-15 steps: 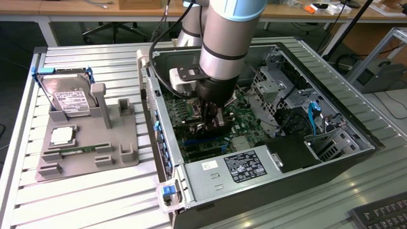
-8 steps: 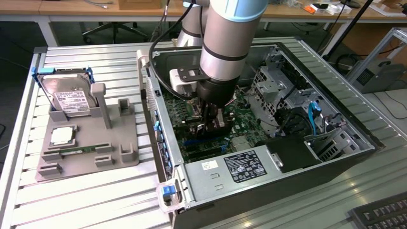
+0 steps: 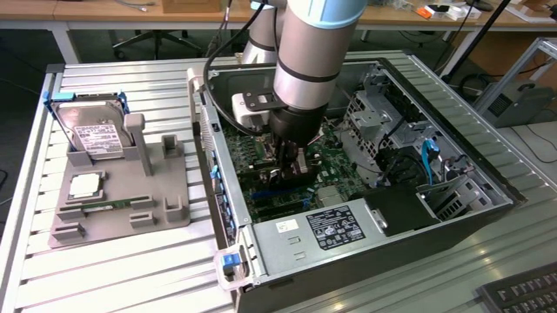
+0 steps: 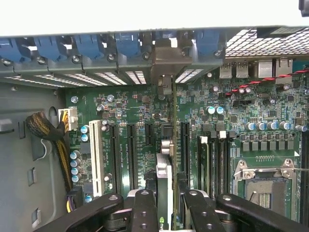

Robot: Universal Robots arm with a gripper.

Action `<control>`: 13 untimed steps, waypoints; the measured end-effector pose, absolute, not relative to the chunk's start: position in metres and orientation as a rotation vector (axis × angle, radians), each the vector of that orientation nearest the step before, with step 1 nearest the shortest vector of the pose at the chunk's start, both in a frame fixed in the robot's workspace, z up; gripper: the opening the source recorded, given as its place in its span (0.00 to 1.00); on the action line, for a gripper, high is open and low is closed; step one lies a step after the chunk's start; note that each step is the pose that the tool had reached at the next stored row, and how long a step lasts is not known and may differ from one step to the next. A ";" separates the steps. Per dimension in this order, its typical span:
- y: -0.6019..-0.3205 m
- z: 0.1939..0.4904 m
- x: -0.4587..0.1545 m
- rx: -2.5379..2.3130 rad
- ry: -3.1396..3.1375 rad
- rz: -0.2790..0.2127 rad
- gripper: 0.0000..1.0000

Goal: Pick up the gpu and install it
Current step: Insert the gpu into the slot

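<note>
The gripper [image 4: 166, 203] is clenched on the gpu [image 4: 165, 179], held edge-down inside the open pc case [image 3: 487, 195], just above the motherboard [image 4: 145, 111] slots. Install step is in hand; I judge it needs exact alignment w/ slot and rear bracket opening. Card's lower edge is hidden.

The exterior view looks down from high and well back at the open case [image 3: 348, 169]. The wrist view looks close onto its motherboard [image 4: 145, 121], which both share.
</note>
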State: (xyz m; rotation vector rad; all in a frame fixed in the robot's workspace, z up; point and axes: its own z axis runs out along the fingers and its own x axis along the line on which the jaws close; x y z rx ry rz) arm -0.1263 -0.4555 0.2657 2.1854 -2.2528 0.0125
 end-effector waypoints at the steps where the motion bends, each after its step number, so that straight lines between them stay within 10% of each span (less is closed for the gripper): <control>1: -0.455 0.266 -0.126 2.185 -2.253 0.013 0.27; 13: -0.450 0.256 -0.126 2.192 -2.230 0.032 0.28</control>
